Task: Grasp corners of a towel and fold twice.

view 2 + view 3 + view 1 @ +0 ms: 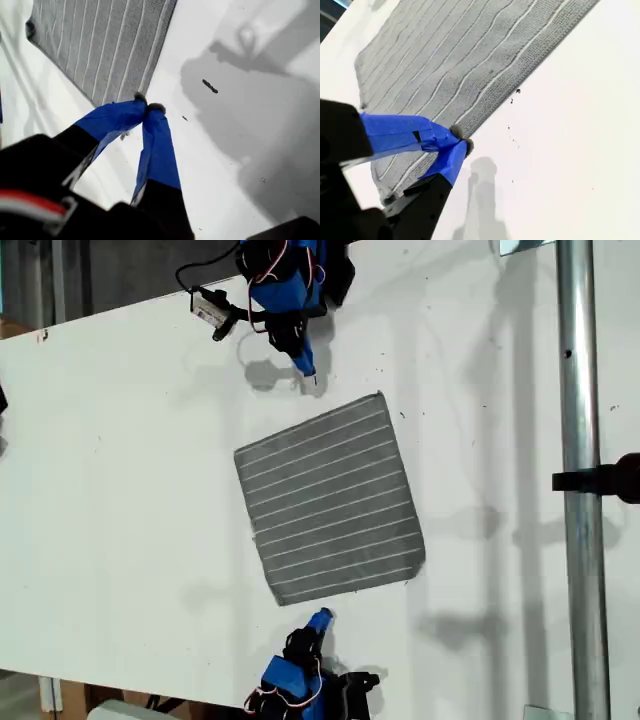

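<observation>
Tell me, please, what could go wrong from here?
Both my first gripper and my second gripper have shut jaws beside the towel; descending like this may just push it. My second gripper sits along an edge, away from the corner, so the fold could skew.

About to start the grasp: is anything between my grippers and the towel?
Nothing visible does. Only bare white table lies around the towel; my first gripper and my second gripper hang by its edge, jaws shut.
</observation>
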You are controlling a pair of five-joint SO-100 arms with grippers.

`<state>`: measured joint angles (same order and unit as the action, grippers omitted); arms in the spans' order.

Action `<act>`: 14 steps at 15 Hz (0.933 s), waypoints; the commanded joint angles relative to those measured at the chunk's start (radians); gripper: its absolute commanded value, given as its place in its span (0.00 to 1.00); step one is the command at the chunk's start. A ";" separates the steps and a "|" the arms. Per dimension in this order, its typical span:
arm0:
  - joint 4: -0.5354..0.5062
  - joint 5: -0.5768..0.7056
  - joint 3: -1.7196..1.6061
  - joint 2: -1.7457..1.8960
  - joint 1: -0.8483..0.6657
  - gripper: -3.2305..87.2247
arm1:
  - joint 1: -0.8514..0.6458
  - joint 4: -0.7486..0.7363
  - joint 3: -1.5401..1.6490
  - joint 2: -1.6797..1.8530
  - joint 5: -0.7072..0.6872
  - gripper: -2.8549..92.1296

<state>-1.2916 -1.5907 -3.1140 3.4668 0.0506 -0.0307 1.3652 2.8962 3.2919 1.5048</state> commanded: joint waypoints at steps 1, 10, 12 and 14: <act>0.000 -0.012 -0.003 0.003 -0.018 0.00 | 0.021 -0.018 -0.117 -0.017 -0.040 0.03; 0.000 -0.002 -0.003 0.003 -0.041 0.00 | 0.331 0.256 -1.173 -1.358 -0.506 0.29; 0.000 -0.009 -0.003 0.003 -0.032 0.00 | 0.354 0.261 -1.226 -1.445 -0.522 0.45; 0.000 -0.017 -0.003 0.003 -0.025 0.00 | 0.354 0.229 -1.189 -1.494 -0.522 0.47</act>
<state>-1.2916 -1.5938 -3.1140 3.4668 0.0169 0.3160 1.6168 1.7380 1.8055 0.9925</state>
